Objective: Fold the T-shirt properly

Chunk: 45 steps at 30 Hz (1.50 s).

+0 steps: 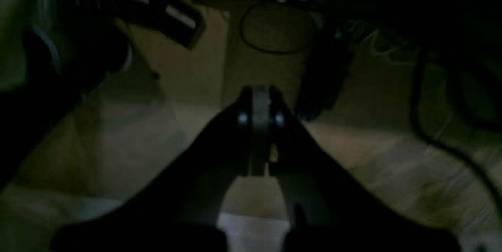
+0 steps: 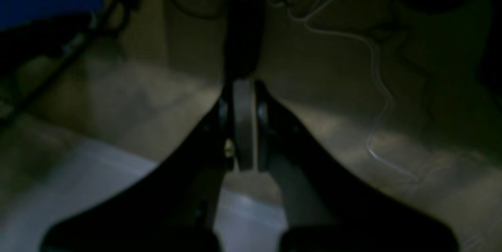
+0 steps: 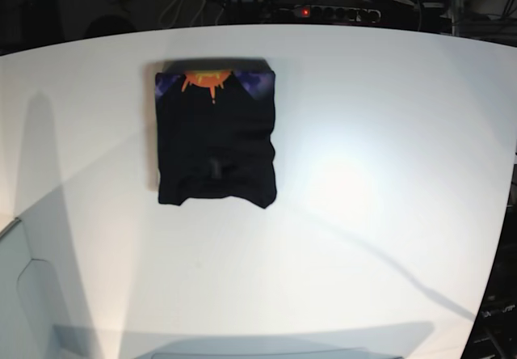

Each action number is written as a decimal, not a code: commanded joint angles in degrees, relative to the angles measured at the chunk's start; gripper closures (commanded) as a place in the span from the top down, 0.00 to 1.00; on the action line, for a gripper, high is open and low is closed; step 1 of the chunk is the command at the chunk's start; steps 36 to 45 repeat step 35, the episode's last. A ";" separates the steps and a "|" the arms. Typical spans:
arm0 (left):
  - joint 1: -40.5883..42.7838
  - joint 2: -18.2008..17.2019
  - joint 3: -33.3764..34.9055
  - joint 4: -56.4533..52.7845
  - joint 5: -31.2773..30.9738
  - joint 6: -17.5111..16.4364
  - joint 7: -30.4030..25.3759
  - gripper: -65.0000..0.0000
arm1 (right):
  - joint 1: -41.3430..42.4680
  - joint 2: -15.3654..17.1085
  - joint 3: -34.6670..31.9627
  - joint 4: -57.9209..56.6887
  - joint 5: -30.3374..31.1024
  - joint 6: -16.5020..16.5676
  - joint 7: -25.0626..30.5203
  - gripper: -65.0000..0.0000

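Both tools are standing closed and are holding nothing. Left tool is showing its two dark fingers pressed together around a grey pad in the left wrist view, with no cloth between them, and right tool is looking the same in the right wrist view. Both arms are appearing only at the top edge of the base view, so both seem to be pulled back, away from the work.

T-shirt is lying on the white desk, in the far left part of the base view, already folded into a compact, roughly square packet of several layers. A strip of the orange and purple print is showing along its far edge. The near edge is a little uneven and the right side is slightly wavy, so I judge the fold as nearly finished or finished.

This cloth is looking soft, matte and light. It is probably bending under its own weight, not slipping much, and not fragile. If one more correction is needed, I would take it at the two near corners, one tool on each, pinching all layers together, because a pinch in the middle would likely lift only the top layer and open the packet.
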 commanded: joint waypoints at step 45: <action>-27.16 -0.44 13.35 -46.72 2.85 8.38 -13.20 0.00 | 32.35 -8.30 -20.10 -69.09 -3.18 -63.05 44.95 0.00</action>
